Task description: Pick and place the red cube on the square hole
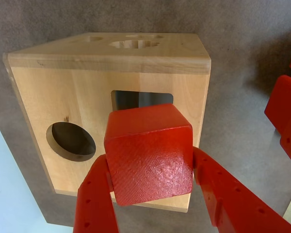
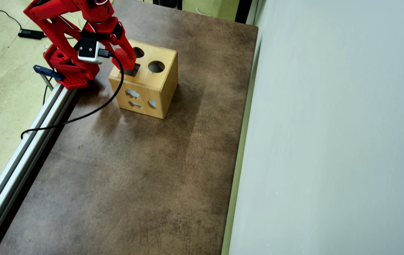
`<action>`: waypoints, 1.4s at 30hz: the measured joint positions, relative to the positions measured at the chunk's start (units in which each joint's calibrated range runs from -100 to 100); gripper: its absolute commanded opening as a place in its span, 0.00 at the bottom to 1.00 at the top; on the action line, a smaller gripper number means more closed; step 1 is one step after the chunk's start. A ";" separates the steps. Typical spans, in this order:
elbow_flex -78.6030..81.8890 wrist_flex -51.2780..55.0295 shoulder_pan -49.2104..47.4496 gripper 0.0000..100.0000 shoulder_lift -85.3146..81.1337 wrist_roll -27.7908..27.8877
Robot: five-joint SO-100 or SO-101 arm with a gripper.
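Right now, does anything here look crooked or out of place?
Only slightly: in the wrist view the red cube, gripped between the gripper fingers, sits twisted relative to the square hole behind it, so their edges don't line up. The wooden box looks undamaged.

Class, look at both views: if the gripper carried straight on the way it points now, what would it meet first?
The gripper, shut on the red cube, points at the wooden box. The cube would probably arrive first at the square hole, perhaps catching its rim; depth is unclear.
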 measured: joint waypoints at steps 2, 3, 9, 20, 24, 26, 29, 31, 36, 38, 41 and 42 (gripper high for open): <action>0.09 0.00 0.00 0.01 0.00 0.00; 0.45 0.00 0.00 0.01 0.00 0.00; 1.53 0.00 0.00 0.01 0.08 0.00; 1.17 0.00 0.00 0.01 4.15 -0.05; 1.17 -1.61 0.00 0.01 4.15 -0.05; 1.17 -2.02 0.00 0.01 4.24 -0.05; 1.26 -2.42 -0.14 0.01 4.32 -0.05; 1.26 -2.50 -0.14 0.01 4.32 -0.05; 1.35 -2.50 -0.14 0.01 4.49 -0.05; 1.53 -2.50 -0.14 0.01 4.49 -0.05; 1.53 -2.50 -0.14 0.01 4.49 -0.05; 1.72 -2.50 -0.14 0.01 4.49 -0.05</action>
